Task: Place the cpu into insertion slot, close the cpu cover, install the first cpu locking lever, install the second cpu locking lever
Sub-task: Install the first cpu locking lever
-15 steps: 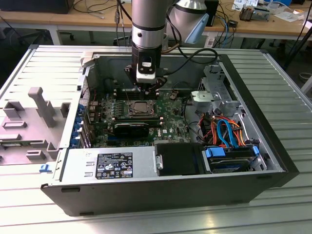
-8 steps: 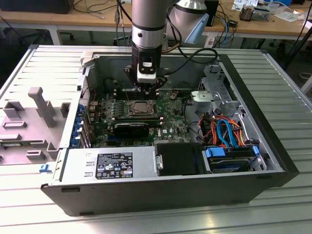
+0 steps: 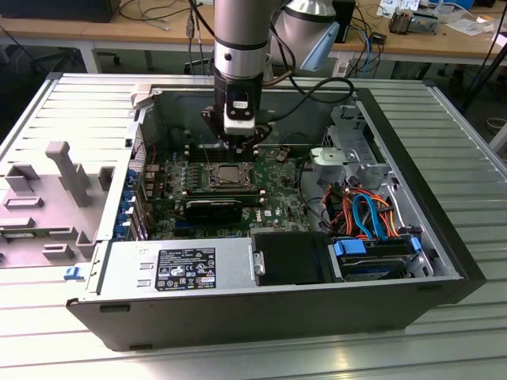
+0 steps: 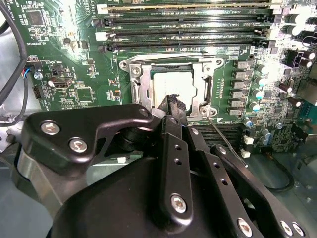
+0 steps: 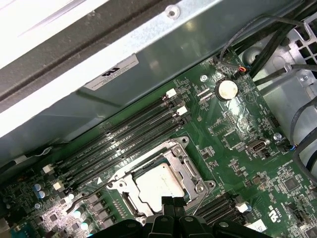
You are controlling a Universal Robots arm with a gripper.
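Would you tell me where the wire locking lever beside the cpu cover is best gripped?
Probably near its free end: the locking lever is a thin bare rod angling away from the cpu cover over the black slots. Come from above, closing across the rod; its other end sits tight against the cover's corner.

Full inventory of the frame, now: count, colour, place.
computer case: one, black, open on ribbed metal table
motherboard: one, green, inside case
cpu: one, dull silver, mid-board
cpu cover: one, silver, flat around cpu
wire levers: two, metal, one angling off cover corner, one along cover's opposite side
memory slots: several, black, beside cpu
coin cell: one, silver, on motherboard
power supply: one, silver, along case wall
graphics card: one, black, between cpu and power supply
cables: bundle, orange and blue, exterior view's right
fixture: one, grey, exterior view's left
arm: one, silver, above case
gripper: one, black, shut, over cover's edge
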